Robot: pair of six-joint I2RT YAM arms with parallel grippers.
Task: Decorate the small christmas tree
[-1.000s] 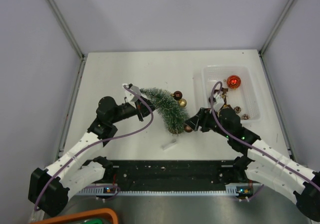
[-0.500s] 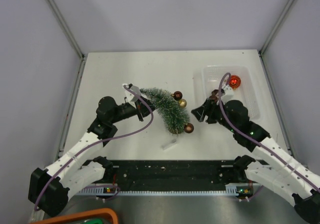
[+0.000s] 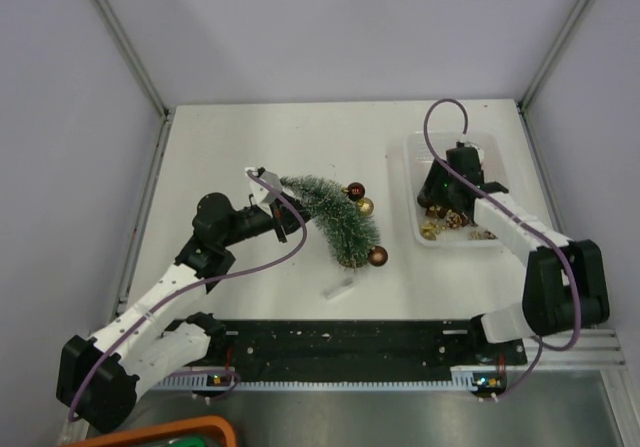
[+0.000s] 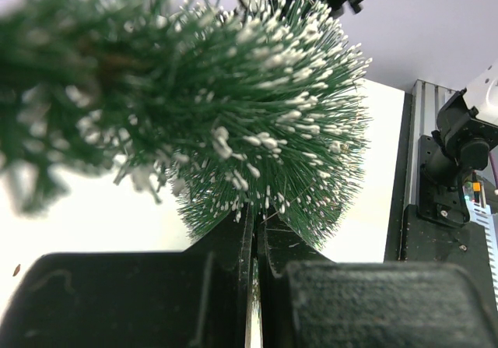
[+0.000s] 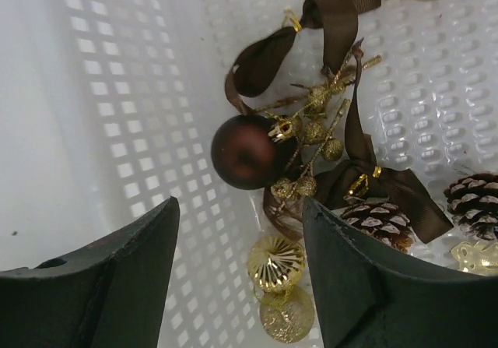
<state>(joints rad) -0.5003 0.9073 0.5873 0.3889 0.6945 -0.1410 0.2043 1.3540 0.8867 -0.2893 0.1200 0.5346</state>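
The small christmas tree [image 3: 332, 214] stands on its disc base mid-table, its top bent over to the left. It carries a dark red bauble [image 3: 354, 190], a gold bauble [image 3: 366, 206] and a brown bauble [image 3: 377, 256] near its base. My left gripper [image 3: 284, 218] is shut on the tree below its tip; in the left wrist view the jaws [image 4: 255, 225] are pinched into the bristles [image 4: 264, 122]. My right gripper [image 3: 441, 199] is open and empty over the clear bin [image 3: 500, 229]. In the right wrist view it [image 5: 239, 204] hangs above a brown bauble [image 5: 245, 151] and a ribbed gold bauble [image 5: 276, 262].
The bin also holds a glittery gold bauble [image 5: 286, 314], pine cones [image 5: 381, 222], gold berry sprigs and brown ribbon bows [image 5: 327, 21]. A small white piece [image 3: 338, 288] lies on the table in front of the tree. An orange rim [image 3: 170, 431] shows at the bottom left.
My right gripper left the brown bauble hanging near the tree's base and swung right and back to over the bin. The left gripper and the tree have not moved.
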